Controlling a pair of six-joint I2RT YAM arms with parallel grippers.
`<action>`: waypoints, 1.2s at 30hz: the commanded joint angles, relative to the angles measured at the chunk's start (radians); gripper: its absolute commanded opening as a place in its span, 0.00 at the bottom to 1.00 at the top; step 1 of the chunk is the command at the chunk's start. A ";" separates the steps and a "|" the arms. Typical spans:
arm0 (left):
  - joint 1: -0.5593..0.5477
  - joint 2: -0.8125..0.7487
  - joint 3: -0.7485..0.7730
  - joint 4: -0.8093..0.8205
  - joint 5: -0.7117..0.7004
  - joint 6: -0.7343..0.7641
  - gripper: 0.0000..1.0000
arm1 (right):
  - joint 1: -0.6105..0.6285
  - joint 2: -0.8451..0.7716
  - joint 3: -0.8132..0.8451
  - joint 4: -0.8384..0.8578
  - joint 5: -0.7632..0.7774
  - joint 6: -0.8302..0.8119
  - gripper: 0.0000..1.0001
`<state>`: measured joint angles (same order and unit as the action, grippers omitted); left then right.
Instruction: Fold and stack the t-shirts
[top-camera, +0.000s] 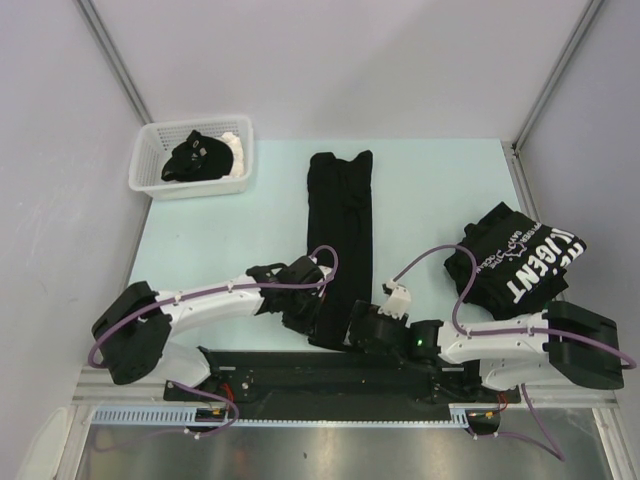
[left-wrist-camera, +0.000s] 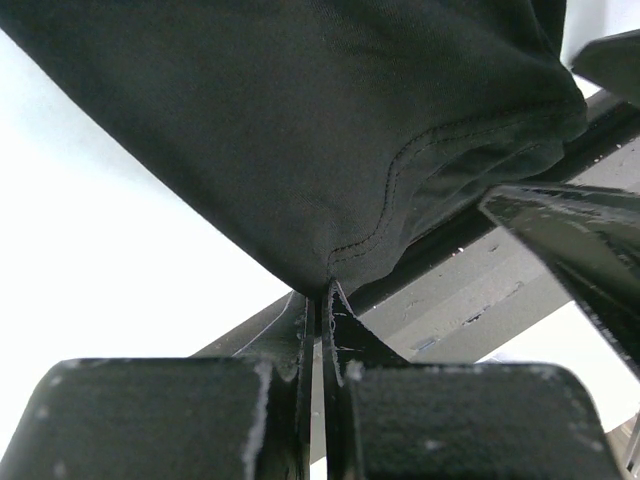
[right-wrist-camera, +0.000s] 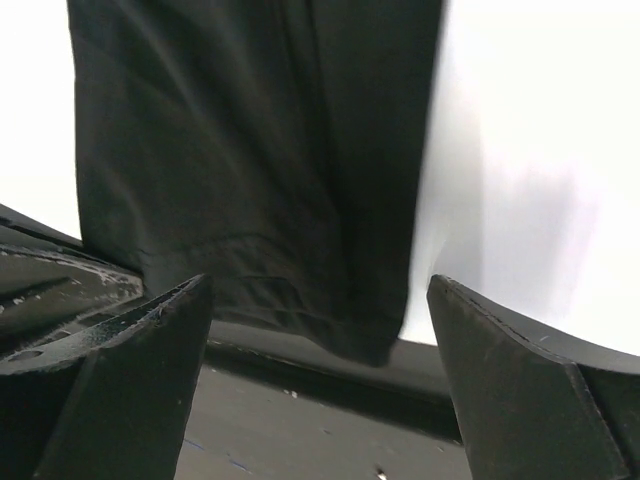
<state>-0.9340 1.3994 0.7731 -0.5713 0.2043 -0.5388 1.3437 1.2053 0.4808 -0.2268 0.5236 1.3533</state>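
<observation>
Grey walls close in a pale green table (top-camera: 420, 190). At its far left corner stands a white basket (top-camera: 143, 172) with a crumpled garment (top-camera: 195, 158) inside, black with some white showing.

A long shirt (top-camera: 340, 220), black and folded into a narrow strip, lies along the middle of the table, running from the far side to the near edge. To the right, well apart from it, lies a lettered shirt (top-camera: 520, 262), black with big white print, loosely bunched near the right arm.

Both arms reach in to the near end of the long shirt. The left claw (top-camera: 318, 318) is clamped on that end: in the left wrist view its fingers (left-wrist-camera: 300, 330) press together at the left claw (left-wrist-camera: 322, 295), pinching a stitched hem of the long shirt (left-wrist-camera: 300, 120), which rises away from the tips.

The right claw (top-camera: 350, 335) sits just beside it. In the right wrist view its fingers (right-wrist-camera: 150, 360) stand wide apart, and the right claw (right-wrist-camera: 315, 290) holds nothing. The end of the long shirt (right-wrist-camera: 250, 150) lies ahead of the gap, towards the left finger.
</observation>
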 joint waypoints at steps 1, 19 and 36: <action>-0.006 -0.037 -0.003 -0.007 -0.005 0.020 0.00 | -0.002 0.056 -0.028 0.044 0.001 0.015 0.92; -0.006 -0.028 0.015 -0.009 0.001 0.030 0.00 | -0.018 -0.033 -0.028 -0.101 -0.007 0.047 0.12; -0.006 -0.030 0.023 -0.007 0.003 0.014 0.00 | -0.098 0.000 -0.030 -0.026 -0.096 -0.042 0.27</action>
<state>-0.9340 1.3865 0.7723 -0.5835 0.2039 -0.5308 1.2476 1.1904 0.4541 -0.2840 0.4255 1.3174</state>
